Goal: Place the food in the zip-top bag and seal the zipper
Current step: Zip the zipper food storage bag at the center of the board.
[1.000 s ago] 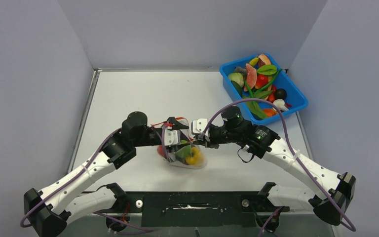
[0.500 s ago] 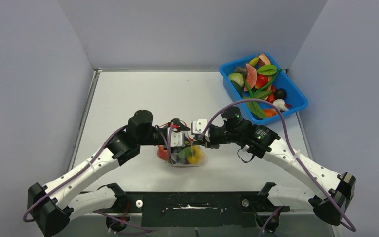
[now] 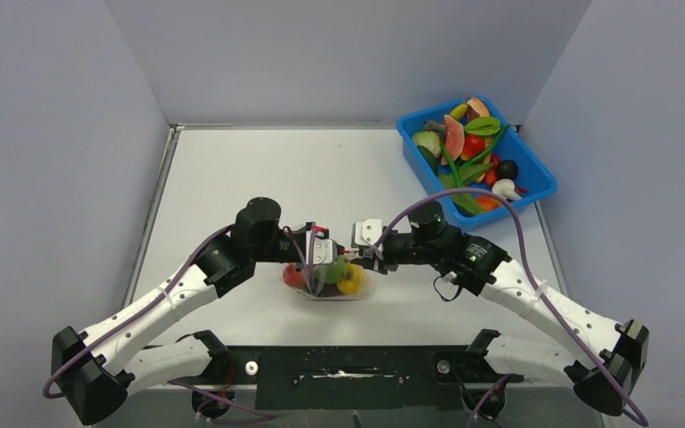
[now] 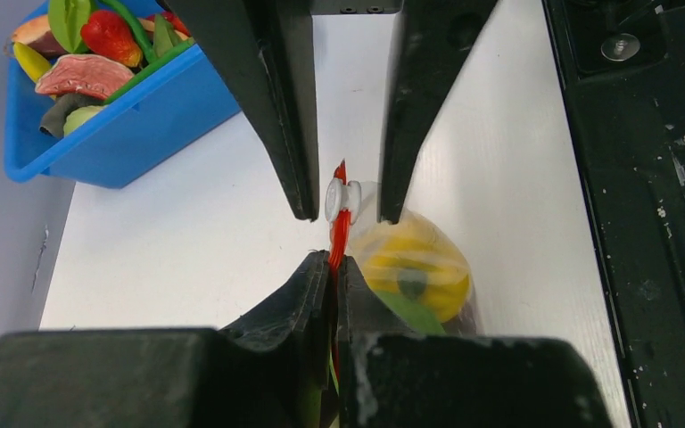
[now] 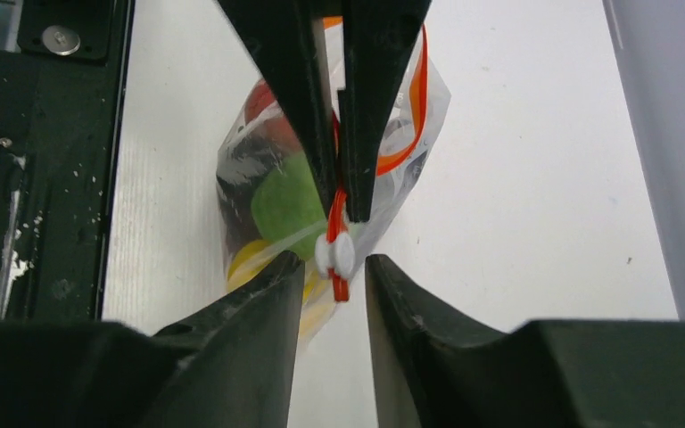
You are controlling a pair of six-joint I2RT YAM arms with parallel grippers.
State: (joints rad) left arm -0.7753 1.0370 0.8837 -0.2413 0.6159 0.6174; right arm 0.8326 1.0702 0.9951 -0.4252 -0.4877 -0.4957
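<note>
**White bench, grey walls: running the zipper shut**

The white bench (image 3: 232,178) stands inside plain grey walls, with a blue tub (image 3: 477,156) of spare toy produce at its far right corner. The zip-top bag (image 3: 330,283) lies near the front centre between both arms, with the food (image 5: 287,203) inside it.

- The left hand (image 4: 336,267) is clamped on the zipper (image 4: 337,236).
- The right hand (image 5: 332,267) stands parted, its fingers either side of the white slider (image 5: 334,252) without pinching it.
- Beyond the left hand the strip bows apart, so the seal looks unfinished.

Recommended procedure:
1. Close the right hand squarely on the slider.
2. Hold the left anchor firm.
3. Draw straight along the strip, keeping it taut and the film clear of the track
</note>
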